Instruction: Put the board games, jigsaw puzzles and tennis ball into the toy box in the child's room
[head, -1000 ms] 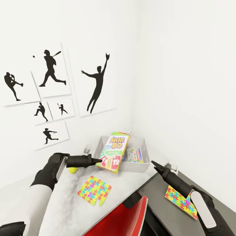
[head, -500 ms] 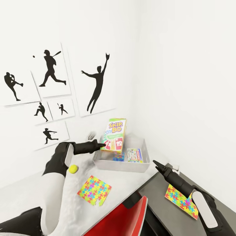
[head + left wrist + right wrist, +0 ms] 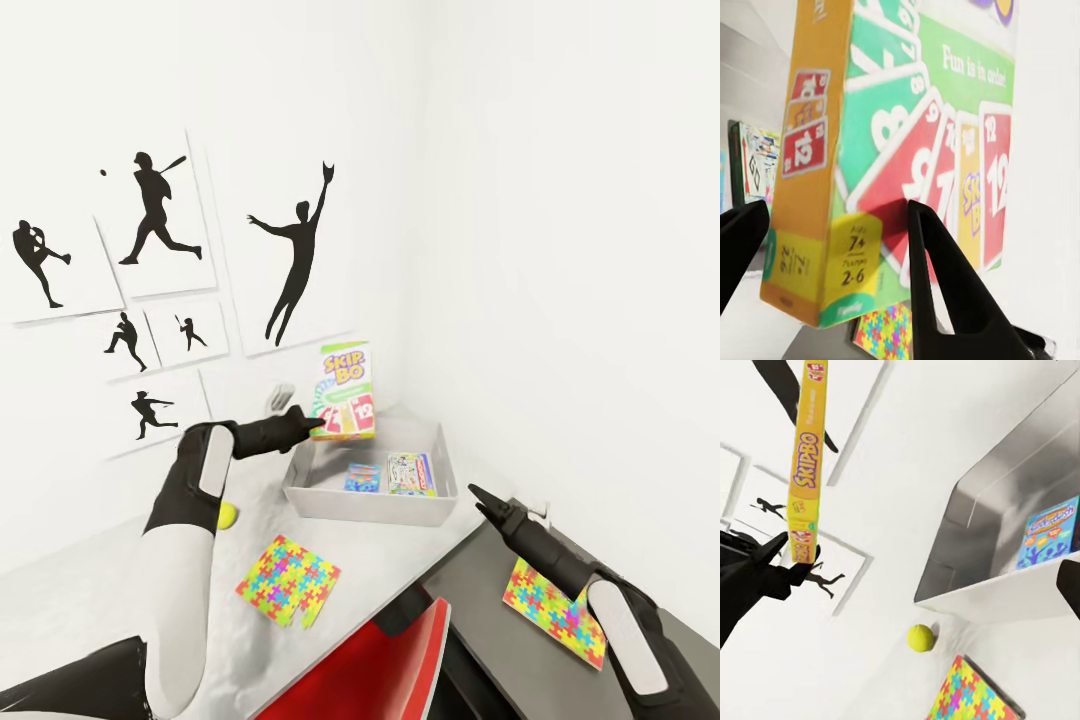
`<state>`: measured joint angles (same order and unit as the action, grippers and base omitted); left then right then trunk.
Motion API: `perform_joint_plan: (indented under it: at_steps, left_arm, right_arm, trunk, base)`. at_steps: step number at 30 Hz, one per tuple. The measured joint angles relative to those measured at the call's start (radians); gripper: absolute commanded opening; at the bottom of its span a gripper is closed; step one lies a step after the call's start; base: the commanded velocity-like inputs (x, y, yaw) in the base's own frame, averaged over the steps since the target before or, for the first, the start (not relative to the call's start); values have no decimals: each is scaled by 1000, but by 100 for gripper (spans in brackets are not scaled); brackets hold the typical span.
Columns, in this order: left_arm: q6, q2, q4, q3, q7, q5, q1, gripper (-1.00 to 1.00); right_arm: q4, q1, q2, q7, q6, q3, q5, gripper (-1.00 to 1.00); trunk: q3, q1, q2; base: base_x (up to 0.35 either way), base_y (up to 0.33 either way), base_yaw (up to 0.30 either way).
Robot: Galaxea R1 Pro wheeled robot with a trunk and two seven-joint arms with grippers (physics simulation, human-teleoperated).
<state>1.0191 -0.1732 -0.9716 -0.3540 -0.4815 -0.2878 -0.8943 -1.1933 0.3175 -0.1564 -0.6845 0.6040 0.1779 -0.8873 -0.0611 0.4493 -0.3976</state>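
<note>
My left gripper (image 3: 312, 427) is shut on the lower edge of the green-yellow-red Skip-Bo board game (image 3: 347, 392), holding it upright in the air above the far left corner of the toy box (image 3: 360, 505). In the left wrist view its fingers (image 3: 937, 285) clamp the box (image 3: 915, 150). A small blue board game (image 3: 362, 477) and a white-green one (image 3: 408, 472) lie in the toy box. The tennis ball (image 3: 228, 516) and one jigsaw puzzle (image 3: 288, 581) rest on the pale table (image 3: 200, 620). My right gripper (image 3: 480, 497) hovers open above the second jigsaw puzzle (image 3: 553, 612).
A red chair back (image 3: 380, 660) stands at the table's near edge between my arms. White walls with black sports silhouettes (image 3: 160, 210) close the corner behind the toy box. The lower dark grey table section (image 3: 480, 610) runs along the right.
My left arm has raised the Skip-Bo box from a tilted lean over the toy box's front rim to upright, higher and farther back. The blue game beneath now shows. The right arm barely moved.
</note>
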Motion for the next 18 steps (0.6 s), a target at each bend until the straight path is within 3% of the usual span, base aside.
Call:
perform_joint_plan:
  at_steps: [4,7,11,15,16,18]
  left_arm:
    - [0,0,13,5,1,-11,0,-100]
    - [0,0,20,6,2,-13,0,-100]
    - [1,0,22,6,1,-12,0,-100]
    - [3,0,22,6,-8,-18,0,-100]
    - [3,0,22,6,-10,-33,0,-100]
    - [3,0,22,5,-13,-106,0,-100]
  right_arm:
    - [-125,1,0,7,46,26,2,100]
    - [-269,-3,1,36,211,39,4,100]
    - [-341,-5,7,88,315,85,1,100]
    - [-358,-6,10,108,341,103,0,100]
    - [-359,-6,10,110,343,105,0,100]
    - [-361,-6,11,111,346,108,0,100]
  trunk:
    - [0,0,0]
    - [0,0,0]
    - [0,0,0]
    - [0,0,0]
    - [0,0,0]
    - [0,0,0]
  base:
    - [0,0,0]
    - [0,0,0]
    - [0,0,0]
    - [0,0,0]
    - [0,0,0]
    - [0,0,0]
